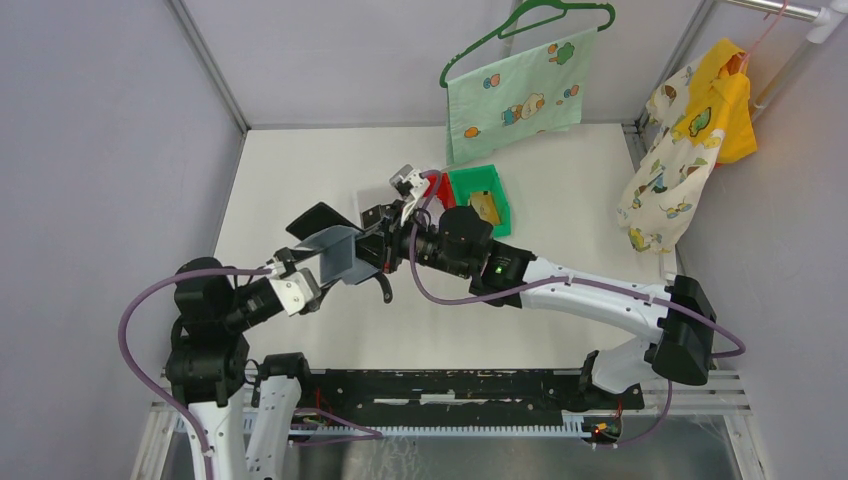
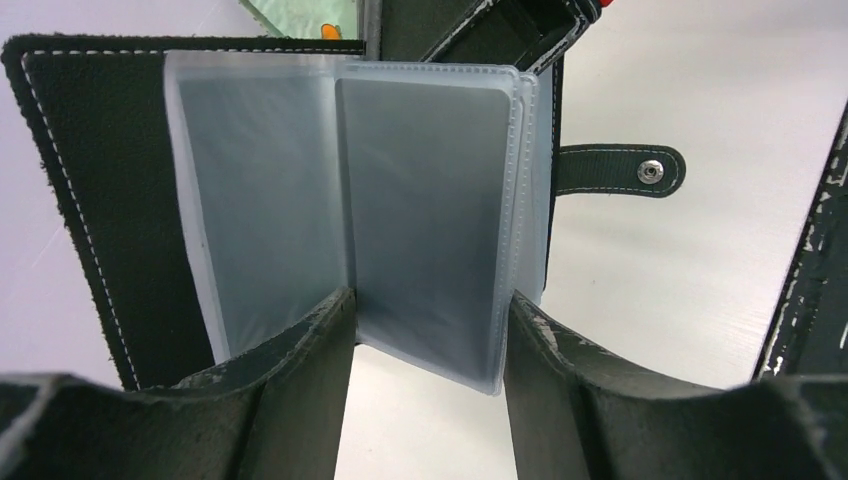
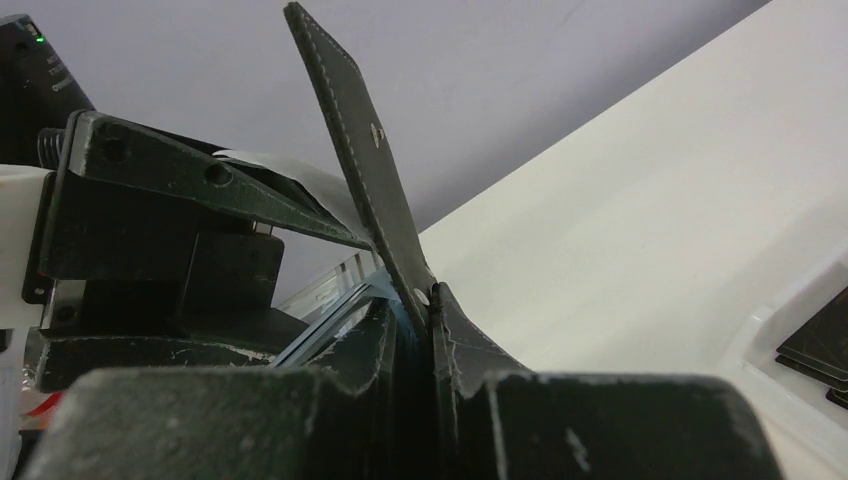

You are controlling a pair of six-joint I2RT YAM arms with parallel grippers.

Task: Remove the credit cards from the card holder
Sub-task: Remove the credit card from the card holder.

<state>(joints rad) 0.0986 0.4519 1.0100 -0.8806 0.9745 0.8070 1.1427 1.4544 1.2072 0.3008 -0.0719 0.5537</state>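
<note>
Card holder [image 1: 338, 250] hangs open in the air above the worktop [image 1: 570, 190], held by your right arm only. Your right pincer [image 3: 420, 305] is clenched on its black cover [image 3: 350, 130]. Your left pincer [image 2: 430, 305] is opening around the clear sleeve pages [image 2: 430, 200]. Expect light, floppy leather and thin, slick sleeves that crease easily, so pinch near the spine, not the loose snap tab [image 2: 620, 170]. You cannot tell whether any credit cards sit inside.

High rear overview; two wrist close-ups, both on the card holder [image 2: 90, 180]
</note>
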